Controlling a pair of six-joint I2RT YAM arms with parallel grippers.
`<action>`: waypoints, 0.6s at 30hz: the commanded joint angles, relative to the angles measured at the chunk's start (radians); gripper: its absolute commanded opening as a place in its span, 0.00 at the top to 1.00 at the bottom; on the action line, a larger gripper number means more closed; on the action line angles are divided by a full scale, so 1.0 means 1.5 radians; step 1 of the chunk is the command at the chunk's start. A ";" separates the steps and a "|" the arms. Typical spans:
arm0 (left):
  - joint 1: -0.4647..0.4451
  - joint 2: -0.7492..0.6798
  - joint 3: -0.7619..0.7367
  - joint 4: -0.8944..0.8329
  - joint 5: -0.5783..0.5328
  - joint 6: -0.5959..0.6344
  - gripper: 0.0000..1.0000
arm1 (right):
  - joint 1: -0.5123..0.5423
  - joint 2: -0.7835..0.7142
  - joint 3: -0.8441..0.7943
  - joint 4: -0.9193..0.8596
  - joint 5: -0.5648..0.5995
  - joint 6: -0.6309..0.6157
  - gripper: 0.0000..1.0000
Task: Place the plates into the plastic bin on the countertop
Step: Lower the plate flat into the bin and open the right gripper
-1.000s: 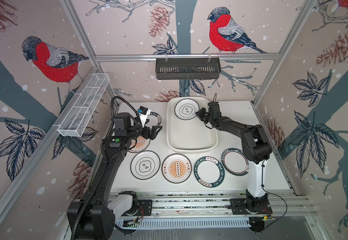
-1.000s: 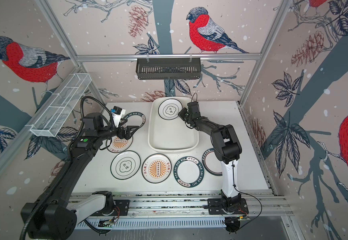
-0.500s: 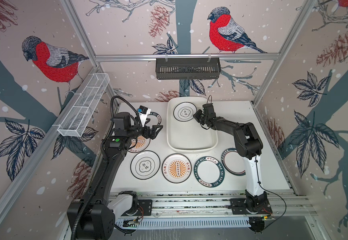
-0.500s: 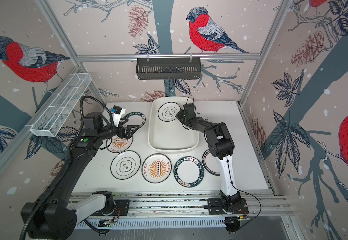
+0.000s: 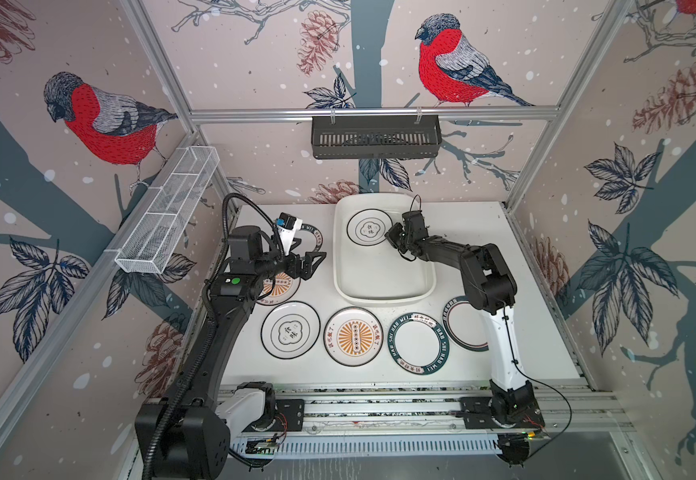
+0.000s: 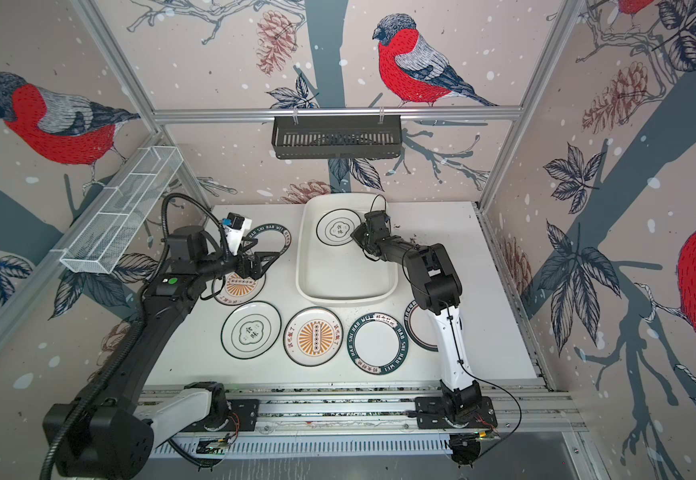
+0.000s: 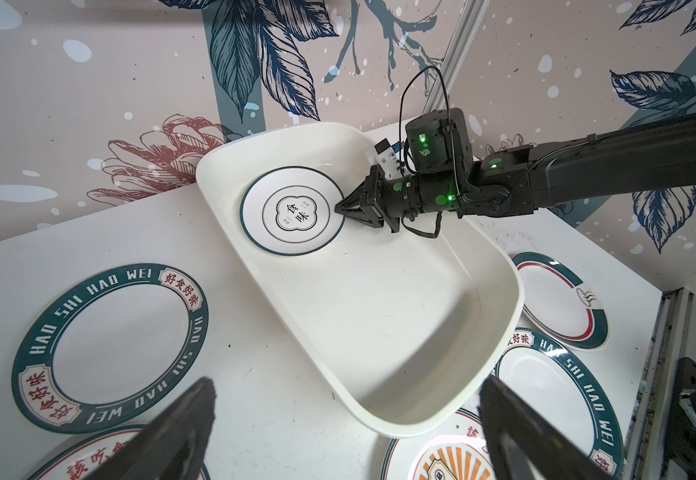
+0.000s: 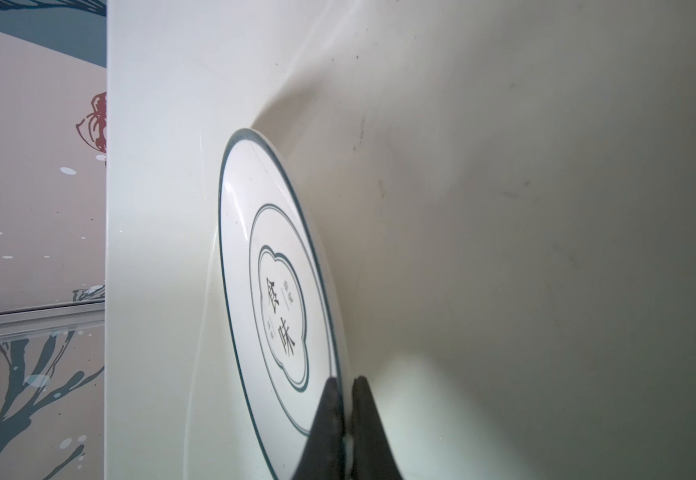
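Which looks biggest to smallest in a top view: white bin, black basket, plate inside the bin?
1. white bin
2. black basket: wider but slimmer, and hung nearer the camera, so this gap is unsure
3. plate inside the bin

Black right end effector (image 7: 336,206), green lights (image 7: 446,197)

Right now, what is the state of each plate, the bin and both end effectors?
Plastic bin, holds one plate.
Plate in bin, rim gripped.
Right end effector, shut on that plate's rim.
Six other plates, flat on the countertop.
Left end effector, open, holding nothing.
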 commanded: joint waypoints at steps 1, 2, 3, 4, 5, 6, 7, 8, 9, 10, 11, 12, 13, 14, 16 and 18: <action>-0.002 0.002 0.003 0.016 0.015 -0.002 0.02 | 0.001 0.004 0.003 0.019 -0.003 0.004 0.99; -0.002 0.001 0.003 0.017 0.016 -0.002 0.02 | 0.002 0.004 0.004 0.019 -0.003 0.004 0.98; -0.002 0.001 0.003 0.017 0.016 -0.002 0.02 | 0.001 0.004 0.003 0.018 -0.002 0.002 0.98; -0.002 0.002 0.002 0.017 0.018 -0.002 0.02 | 0.002 0.004 0.004 0.015 -0.001 0.000 0.98; -0.002 0.002 0.003 0.017 0.018 -0.003 0.02 | 0.001 0.004 0.002 0.016 -0.002 0.000 0.97; -0.002 0.002 0.003 0.018 0.019 -0.003 0.02 | 0.000 0.004 0.000 0.018 -0.003 0.001 0.97; -0.002 0.002 0.003 0.018 0.019 -0.004 0.02 | 0.001 0.004 -0.001 0.019 -0.004 0.001 0.96; -0.002 0.003 0.003 0.019 0.019 -0.004 0.02 | 0.000 0.005 -0.001 0.018 -0.003 0.002 0.96; -0.002 0.002 0.003 0.020 0.019 -0.005 0.02 | 0.000 0.005 -0.002 0.019 -0.003 0.002 0.96; -0.002 0.002 0.003 0.020 0.021 -0.005 0.02 | 0.001 0.004 -0.002 0.019 -0.004 0.002 0.96; -0.003 0.002 0.001 0.020 0.020 -0.006 0.02 | 0.000 0.005 -0.002 0.019 -0.004 0.002 0.95; -0.002 0.001 0.002 0.020 0.020 -0.006 0.02 | 0.001 0.005 -0.002 0.019 -0.004 0.003 0.95; -0.002 0.001 0.000 0.020 0.021 -0.005 0.02 | 0.000 0.007 -0.001 0.019 -0.005 0.003 0.95; -0.002 0.001 0.000 0.020 0.020 -0.005 0.02 | 0.001 0.007 -0.002 0.019 -0.004 0.003 0.95; -0.003 -0.001 -0.003 0.018 0.020 -0.001 0.02 | 0.001 0.008 -0.005 0.018 0.000 0.002 0.94; -0.002 -0.004 -0.004 0.015 0.017 0.000 0.02 | 0.000 0.010 -0.006 0.019 0.000 0.005 0.93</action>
